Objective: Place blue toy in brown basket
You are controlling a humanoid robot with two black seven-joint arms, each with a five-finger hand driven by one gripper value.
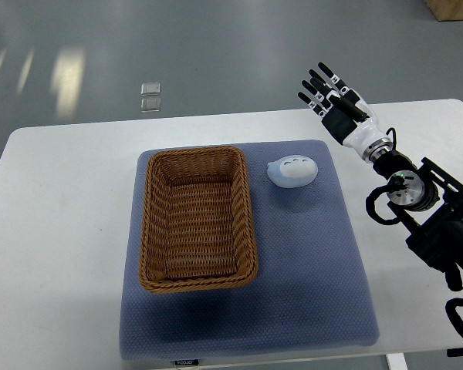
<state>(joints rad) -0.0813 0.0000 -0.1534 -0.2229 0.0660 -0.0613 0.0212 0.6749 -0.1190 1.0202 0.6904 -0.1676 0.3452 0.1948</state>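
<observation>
Nearest the camera, at six o'clock, runs the front edge of a blue-grey foam mat (309, 301) that covers part of a white table (54, 231). It probably serves to cushion the items and keep them from sliding.

On the mat's left half, from about nine o'clock toward the centre, sits the brown wicker basket (148, 223), rectangular, empty, its long side running away from the camera. Its open mouth faces straight up, so something can be dropped in from above.

Just beside the basket's far right corner, a little toward one o'clock of centre, the blue toy (292, 171) lies on the mat, a rounded pale blue plush with a small printed face. It is apart from the basket rim and untouched.

At two o'clock the right hand (333, 99) reaches past the mat's far right corner, above the table's far edge. Its fingers (318, 83) are extended and slightly spread, holding nothing, with the toy well apart toward eight o'clock of it. By my judgement this open posture suits an approach before grasping; nothing has been picked up yet.

No left arm shows.
</observation>
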